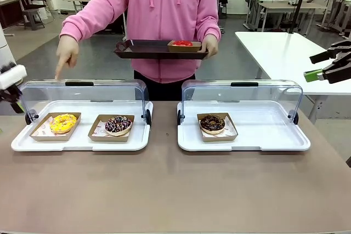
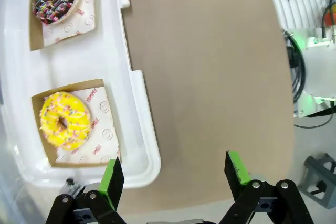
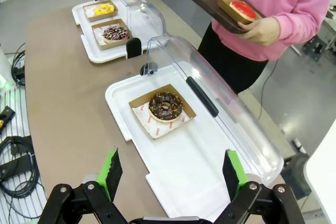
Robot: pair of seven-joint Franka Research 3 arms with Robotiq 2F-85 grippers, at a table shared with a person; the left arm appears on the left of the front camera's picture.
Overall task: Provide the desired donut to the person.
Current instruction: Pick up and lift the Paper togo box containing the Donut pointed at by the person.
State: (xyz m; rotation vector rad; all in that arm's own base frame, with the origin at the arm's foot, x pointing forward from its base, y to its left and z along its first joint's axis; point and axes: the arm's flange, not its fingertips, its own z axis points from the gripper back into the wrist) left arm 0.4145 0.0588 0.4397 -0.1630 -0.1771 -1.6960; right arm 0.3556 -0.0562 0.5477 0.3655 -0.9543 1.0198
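The person in a pink hoodie stands at the far side and points a finger down over the yellow donut in the left white tray. Their other hand holds a dark serving tray with a red donut on it. A chocolate sprinkle donut lies next to the yellow one. My left gripper hangs open over the table beside the yellow donut. My right gripper is open, above and short of the chocolate donut.
Both white trays have clear lids hinged up at the far side. The right tray holds one chocolate donut in a cardboard boat. A white table stands at the right. Brown tabletop lies bare in front.
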